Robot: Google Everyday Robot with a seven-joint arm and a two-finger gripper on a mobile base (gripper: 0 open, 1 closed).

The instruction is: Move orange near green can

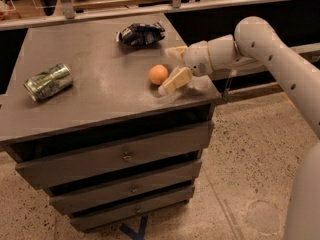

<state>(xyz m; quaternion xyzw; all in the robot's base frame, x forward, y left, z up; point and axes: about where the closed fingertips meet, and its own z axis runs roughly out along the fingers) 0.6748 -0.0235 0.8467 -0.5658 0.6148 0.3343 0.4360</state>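
From the camera view, my tool (pixel 171 67) hangs low over the right front part of the desk (pixel 100 101), its two pale fingers (pixel 176 80) spread wide and pinching nothing; the orange (pixel 158 74) sits on the desk just beside the lower finger, at the mouth of the gap, and I cannot tell whether they touch; the green can (pixel 48 81) lies on its side near the left edge, well apart from the orange; a dark crumpled snack bag (pixel 141 34) lies toward the back edge, behind the orange; my white arm (pixel 270 49) reaches in from the right; the desk top is a dull grey-brown slab with a faint sheen, and below it are three drawers (pixel 125 156) with small knobs; the floor (pixel 250 154) is pale speckled stone with a blue mark (pixel 134 229) near the foot of the desk; behind the desk runs a wooden ledge (pixel 115 1) with metal posts.
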